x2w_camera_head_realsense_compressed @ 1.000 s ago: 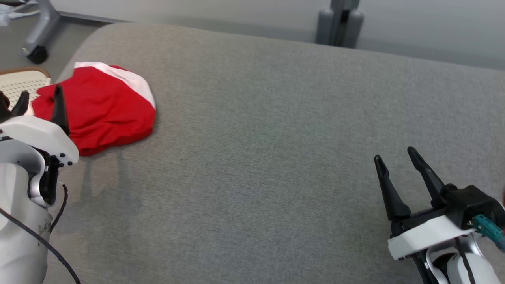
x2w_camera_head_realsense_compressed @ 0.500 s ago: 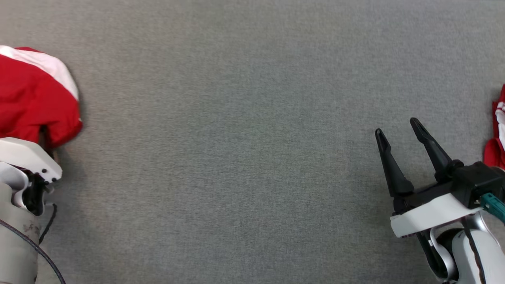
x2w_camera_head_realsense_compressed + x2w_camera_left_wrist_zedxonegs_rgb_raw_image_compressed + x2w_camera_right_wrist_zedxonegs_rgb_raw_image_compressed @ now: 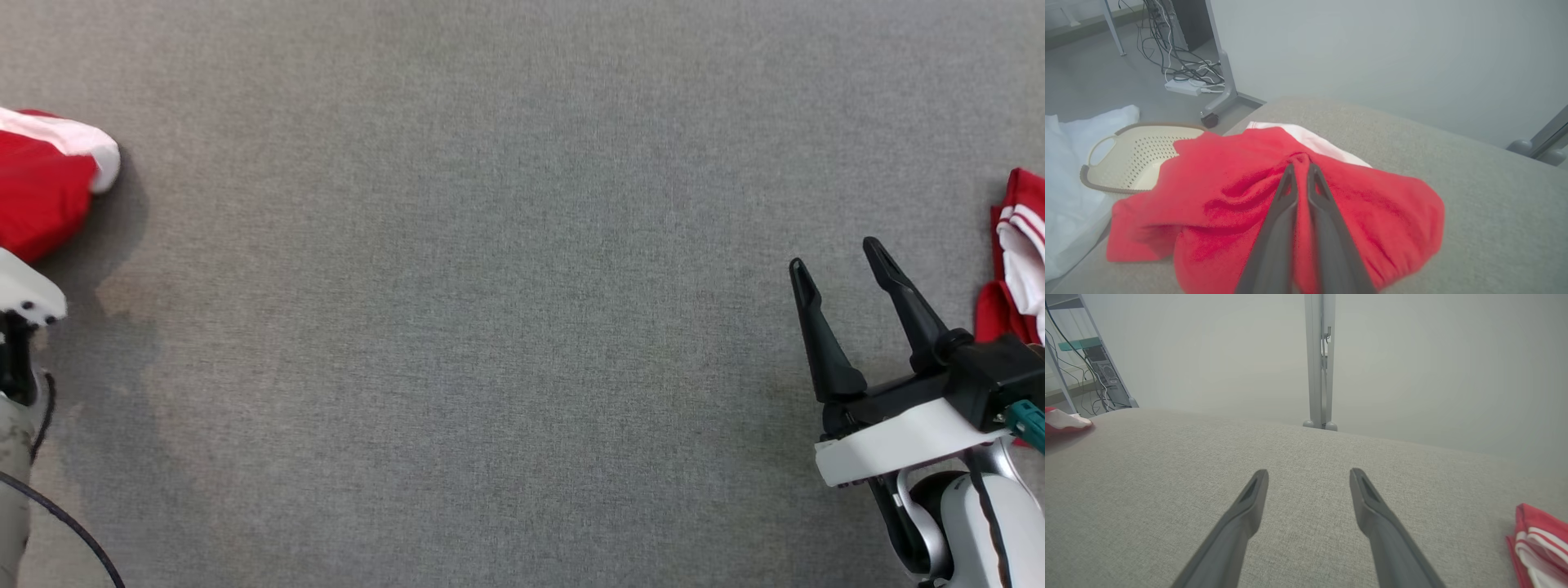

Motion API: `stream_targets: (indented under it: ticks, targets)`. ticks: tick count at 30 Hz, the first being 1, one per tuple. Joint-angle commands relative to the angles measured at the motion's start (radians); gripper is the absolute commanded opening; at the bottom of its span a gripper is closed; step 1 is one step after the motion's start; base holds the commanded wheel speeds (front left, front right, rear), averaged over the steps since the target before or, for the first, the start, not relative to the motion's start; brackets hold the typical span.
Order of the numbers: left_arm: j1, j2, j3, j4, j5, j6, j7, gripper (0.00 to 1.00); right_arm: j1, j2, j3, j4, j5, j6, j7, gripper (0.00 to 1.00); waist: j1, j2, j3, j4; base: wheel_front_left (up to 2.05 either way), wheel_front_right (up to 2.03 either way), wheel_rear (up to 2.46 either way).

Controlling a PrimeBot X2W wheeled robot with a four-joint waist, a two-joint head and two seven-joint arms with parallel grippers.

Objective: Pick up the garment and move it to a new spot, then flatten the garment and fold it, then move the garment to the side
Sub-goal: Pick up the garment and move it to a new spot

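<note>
Grey padded worktop [image 3: 522, 245] is spread beneath both hands. A basket [image 3: 1143, 151] is seen off its edge, left of the left hand [image 3: 1301, 166], which is clamped shut on a raised fold of the red garment [image 3: 1229, 204], presumably for lifting. The right hand [image 3: 834, 254] is held open and empty, well apart; a folded cloth [image 3: 1016, 269] is seen just right of it.

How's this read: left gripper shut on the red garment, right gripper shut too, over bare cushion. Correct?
One slip: the right gripper is open, not shut. The right wrist view shows its fingers spread apart over bare cushion. The rest holds: the left gripper is shut on the red garment.
</note>
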Motion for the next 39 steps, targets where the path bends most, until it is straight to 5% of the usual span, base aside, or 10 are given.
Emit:
stream_targets:
  ticks: [1, 10, 15, 21, 28, 39]
  targets:
    - [-0.008, 0.009, 0.001, -0.012, 0.005, 0.006, -0.015, 0.00, 0.005, 0.001, -0.006, 0.008, -0.001, 0.000, -0.005, 1.00, 0.0000, 0.0000, -0.028, 0.007, 0.00, 0.00, 0.00]
    - [0.117, 0.057, 0.076, -0.385, 0.067, 0.072, -0.044, 0.00, -0.003, 0.034, 0.015, 0.042, 0.007, 0.000, -0.037, 1.00, 0.0000, 0.0000, -0.101, -0.028, 0.00, 0.00, 0.00]
    - [0.305, -0.009, 0.095, -0.687, 0.105, 0.123, -0.045, 0.00, 0.010, 0.045, 0.005, 0.056, 0.011, 0.000, -0.052, 1.00, 0.0000, 0.0000, -0.128, -0.052, 0.00, 0.00, 0.00]
    - [0.523, -0.114, 0.009, -1.009, 0.147, 0.188, -0.016, 0.00, 0.017, 0.057, -0.007, 0.065, 0.014, 0.000, -0.060, 1.00, 0.0000, 0.0000, -0.135, -0.096, 0.00, 0.00, 0.00]
    - [0.643, -0.175, -0.116, -1.189, 0.188, 0.212, 0.065, 0.00, 0.002, 0.065, 0.005, 0.077, 0.020, 0.000, -0.076, 1.00, 0.0000, 0.0000, -0.126, -0.167, 0.00, 0.00, 0.00]
    - [0.580, -0.264, -0.359, -1.148, 0.215, 0.098, 0.160, 0.00, -0.014, 0.073, -0.003, 0.104, 0.037, 0.000, -0.107, 1.00, 0.0000, 0.0000, -0.085, -0.308, 0.00, 0.00, 0.00]
